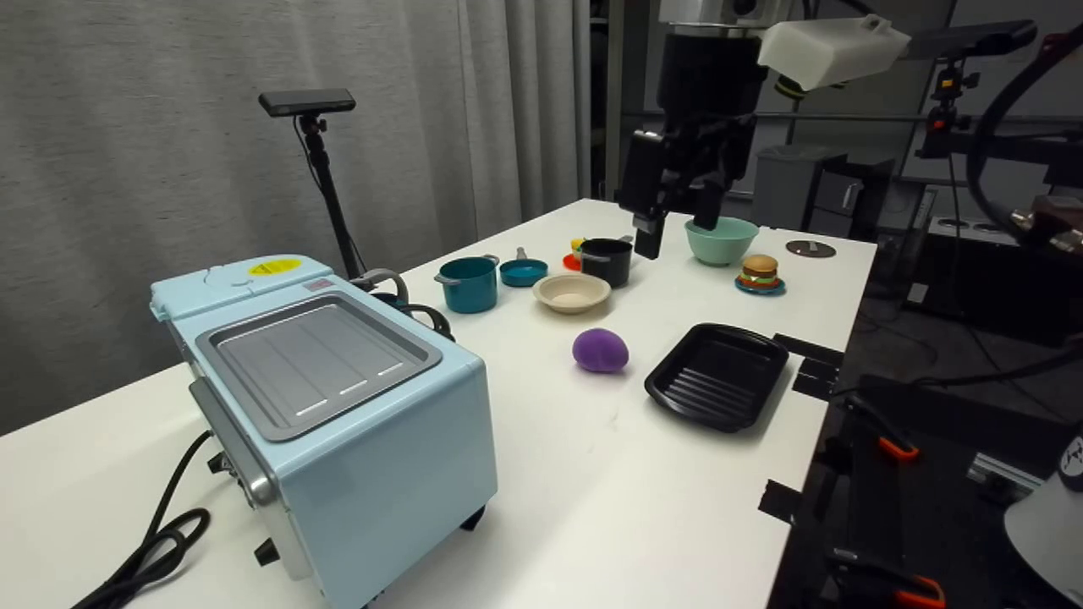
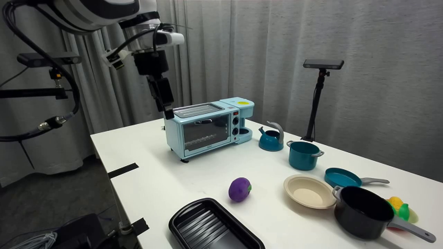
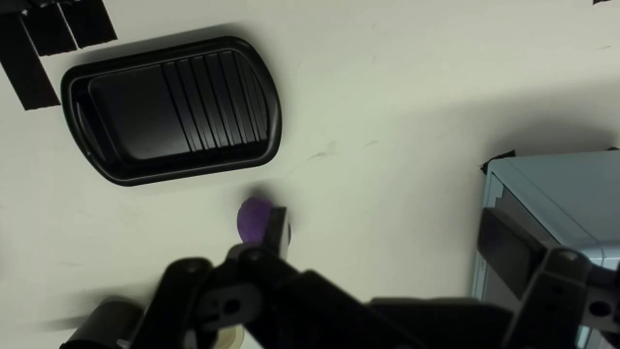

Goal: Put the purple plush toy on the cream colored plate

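Wrist view: gripper (image 3: 388,231) is hanging above the table (image 3: 368,160), fingers wide apart; in an exterior view, the arm (image 2: 107,15) is reaching from eleven o'clock, the purple plush toy (image 2: 238,190) lying at nine o'clock from the cream plate (image 2: 308,195)

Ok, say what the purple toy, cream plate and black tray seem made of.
Purple toy: perhaps plush fabric; matte, no sharp highlights.
Cream plate: likely moulded pulp; dull, uniformly beige.
Black tray: coated metal or plastic, can't tell; glossy, catching bright streaks.
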